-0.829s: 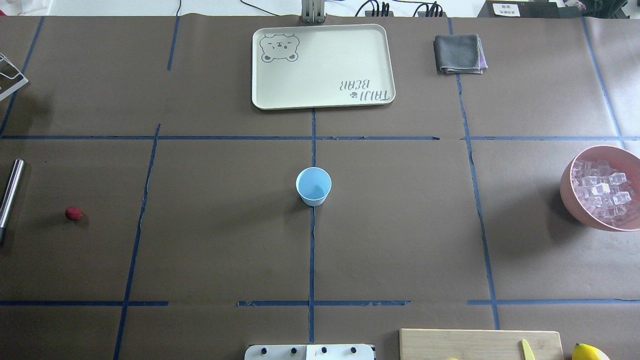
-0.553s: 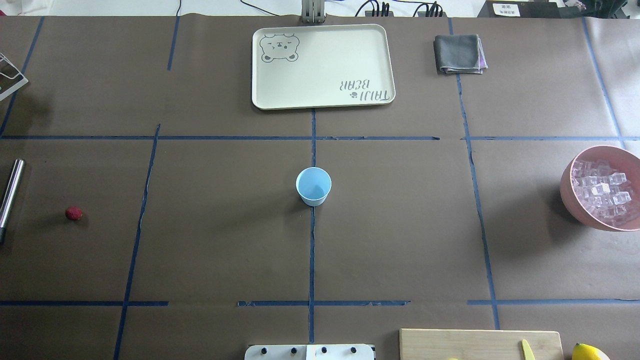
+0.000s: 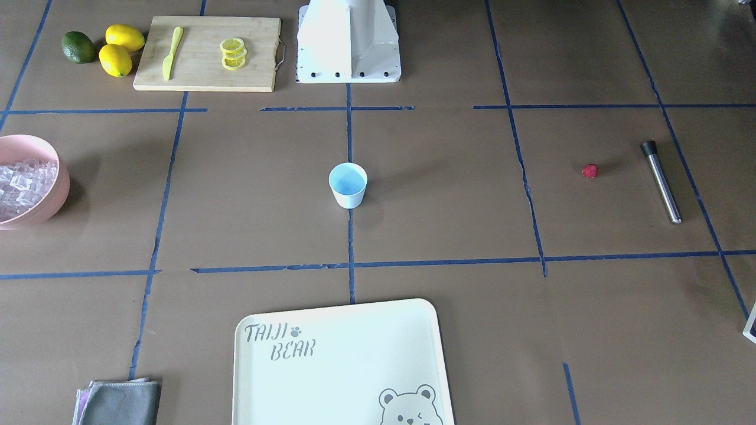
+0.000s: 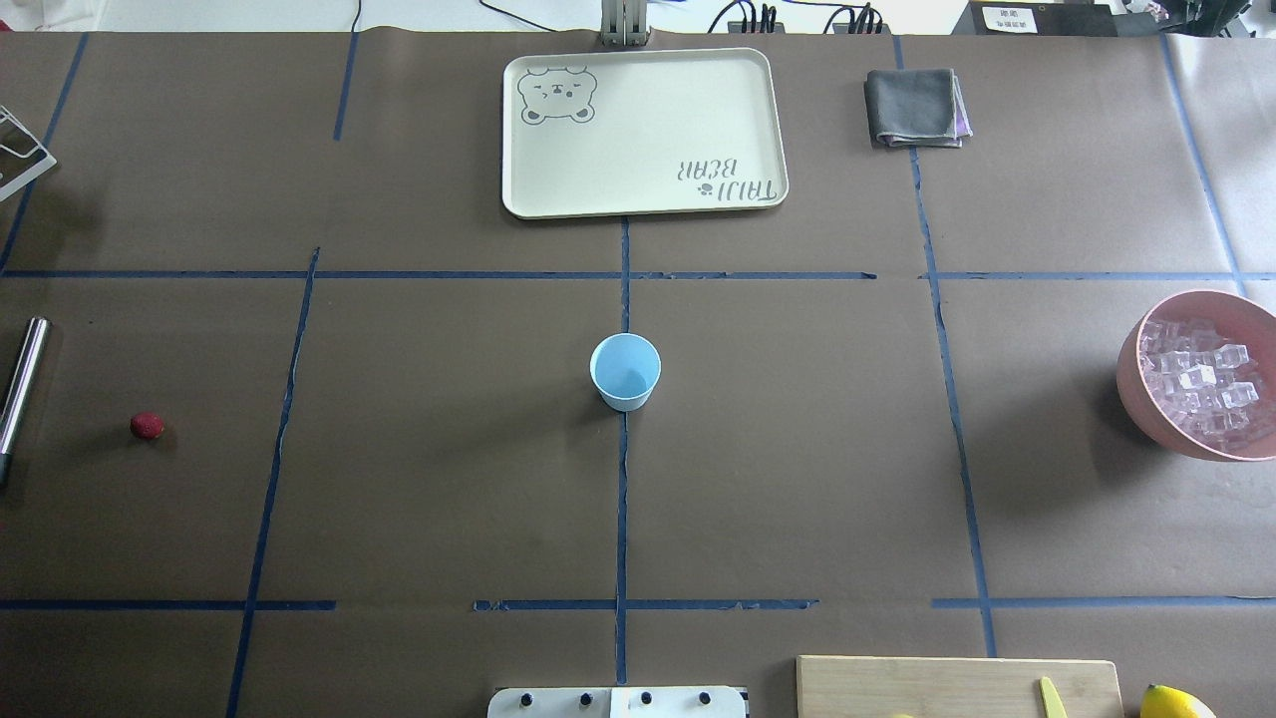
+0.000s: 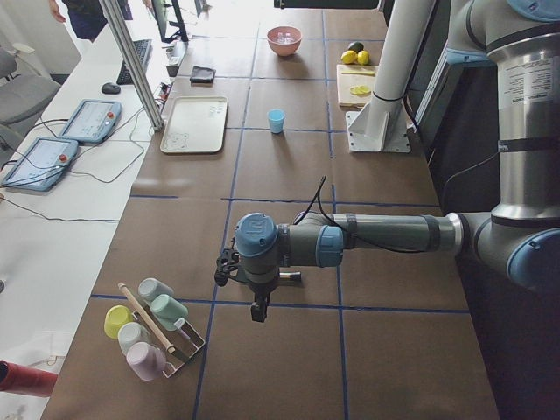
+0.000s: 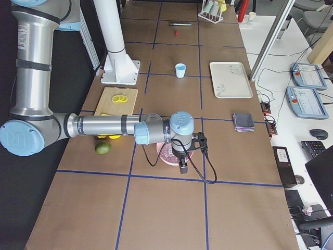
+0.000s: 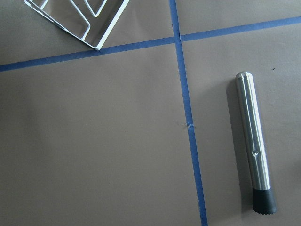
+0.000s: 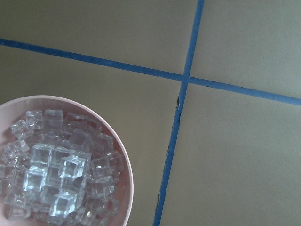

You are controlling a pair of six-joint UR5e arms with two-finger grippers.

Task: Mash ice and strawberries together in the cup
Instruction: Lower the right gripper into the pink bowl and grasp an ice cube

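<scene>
Seen from overhead, left to right: one steel muddler (image 4: pixel 22 384) lies at the table's left edge. One red strawberry (image 4: pixel 147 426) sits near it. One light-blue cup (image 4: pixel 625 371) stands upright at the centre. One pink bowl (image 4: pixel 1131 379) at the right edge holds many ice cubes (image 4: pixel 1201 384). The left gripper (image 5: pixel 256 311) hangs over the left end and the right gripper (image 6: pixel 183 167) near the bowl. How far their fingers are open cannot be told.
</scene>
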